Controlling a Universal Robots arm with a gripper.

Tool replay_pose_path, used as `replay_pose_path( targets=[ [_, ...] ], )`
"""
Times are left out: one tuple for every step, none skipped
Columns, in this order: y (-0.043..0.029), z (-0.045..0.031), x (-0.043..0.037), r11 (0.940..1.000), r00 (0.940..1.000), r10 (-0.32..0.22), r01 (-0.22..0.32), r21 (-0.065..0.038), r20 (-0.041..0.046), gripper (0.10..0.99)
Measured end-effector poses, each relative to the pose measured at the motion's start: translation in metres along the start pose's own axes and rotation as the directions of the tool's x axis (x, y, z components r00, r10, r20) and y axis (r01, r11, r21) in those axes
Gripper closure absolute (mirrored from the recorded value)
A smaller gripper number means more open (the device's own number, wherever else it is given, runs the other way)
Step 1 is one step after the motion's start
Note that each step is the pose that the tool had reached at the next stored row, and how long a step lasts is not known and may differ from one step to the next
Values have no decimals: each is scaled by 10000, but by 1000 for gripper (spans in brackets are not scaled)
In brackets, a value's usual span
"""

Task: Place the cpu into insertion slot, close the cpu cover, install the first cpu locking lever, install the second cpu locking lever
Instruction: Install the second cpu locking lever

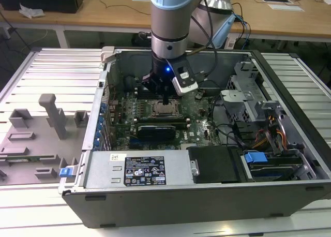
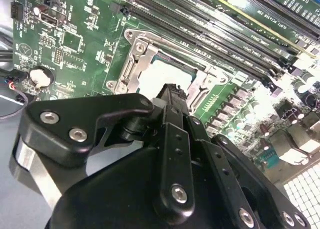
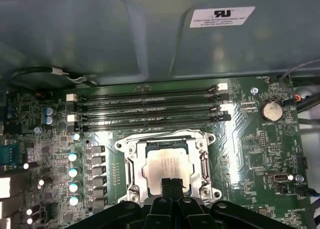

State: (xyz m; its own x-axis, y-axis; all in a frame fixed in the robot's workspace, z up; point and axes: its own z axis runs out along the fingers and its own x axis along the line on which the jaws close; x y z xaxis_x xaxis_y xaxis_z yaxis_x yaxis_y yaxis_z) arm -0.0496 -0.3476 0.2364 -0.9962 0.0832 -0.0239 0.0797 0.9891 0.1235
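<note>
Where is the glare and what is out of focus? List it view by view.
Exterior view: even room light, a blue indicator glowing on the gripper above the cpu. First wrist view: bright glare on the board beside the insertion slot, upper case wall dim and soft. Second wrist view: gripper body near and blurred, washed-out highlights on the cpu.

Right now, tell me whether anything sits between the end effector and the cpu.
Nothing visible does. The end effector hangs directly over the cpu, which already lies in the slot with its metal face uncovered; the tips sit at its edge, fingers together.
</note>
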Motion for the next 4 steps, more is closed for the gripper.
replay_pose_path(
  targets=[
    [0, -1, 1, 10000, 10000, 1, -1, 3, -1, 980],
    [0, -1, 1, 10000, 10000, 1, -1, 5, 0, 980],
    [0, -1, 0, 10000, 10000, 1, -1, 6, 0, 980],
    [0, -1, 0, 10000, 10000, 1, -1, 6, 0, 980]
  ],
)
